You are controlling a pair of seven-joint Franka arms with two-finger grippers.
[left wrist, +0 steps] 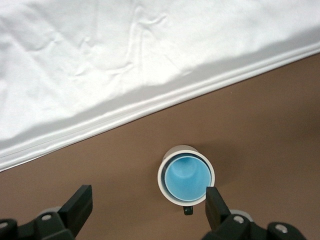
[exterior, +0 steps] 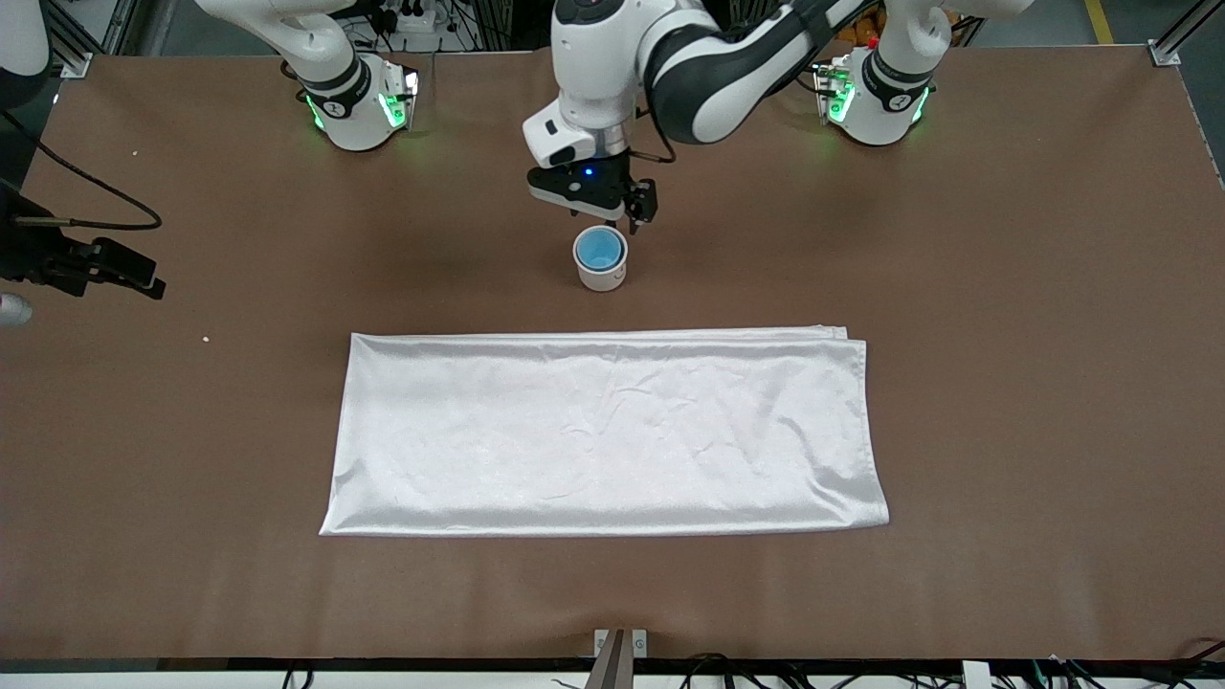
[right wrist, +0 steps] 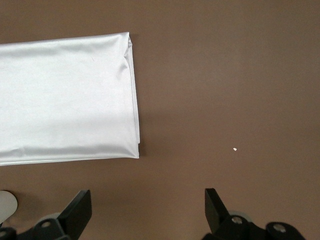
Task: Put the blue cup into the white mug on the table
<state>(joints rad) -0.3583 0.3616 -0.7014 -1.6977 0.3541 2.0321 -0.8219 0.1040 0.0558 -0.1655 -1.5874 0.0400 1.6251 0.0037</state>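
The blue cup (exterior: 600, 251) stands upright inside the white mug (exterior: 602, 278) on the brown table (exterior: 1005, 287), between the white cloth and the robots' bases. In the left wrist view the blue cup (left wrist: 187, 177) fills the mug (left wrist: 162, 183), whose dark handle (left wrist: 188, 210) sticks out. My left gripper (exterior: 612, 205) is open and empty, in the air well above the mug; in its wrist view (left wrist: 147, 202) one finger (left wrist: 214, 202) is close to the mug's rim. My right gripper (exterior: 134, 273) is open and empty (right wrist: 147, 205) over bare table at the right arm's end, waiting.
A white rectangular cloth (exterior: 603, 431) lies flat in the middle of the table, nearer to the front camera than the mug; it also shows in the left wrist view (left wrist: 100, 65) and the right wrist view (right wrist: 65, 100). A small white crumb (right wrist: 235, 149) lies near the right gripper.
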